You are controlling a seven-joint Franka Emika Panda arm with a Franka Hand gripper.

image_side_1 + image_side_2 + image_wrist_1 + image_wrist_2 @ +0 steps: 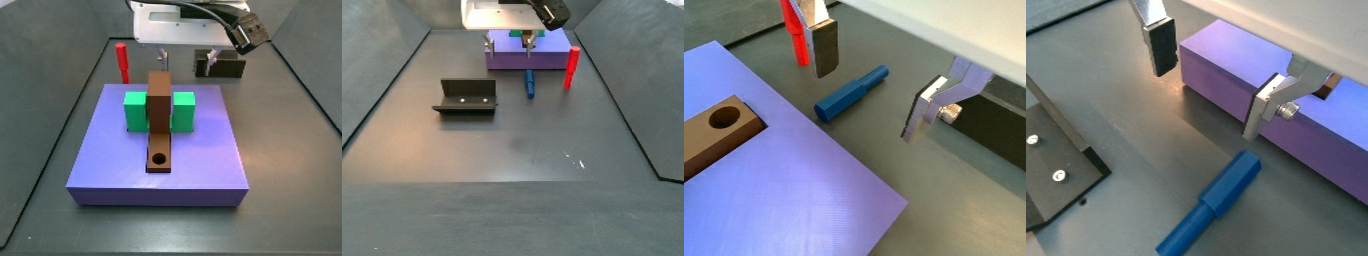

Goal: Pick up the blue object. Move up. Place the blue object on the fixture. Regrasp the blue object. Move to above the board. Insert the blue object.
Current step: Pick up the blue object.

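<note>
The blue object is a slim blue peg lying flat on the grey floor, also seen in a wrist view and in a side view. My gripper hangs open above it, with nothing between its fingers. In a side view the gripper sits over the peg's far end, beside the purple platform. The fixture stands apart on the floor. The brown board, with a round hole near its front end, lies on the platform between two green blocks.
A red upright peg stands on the floor close to the blue peg and the platform's edge. The fixture's base plate lies near the gripper. Grey walls enclose the floor.
</note>
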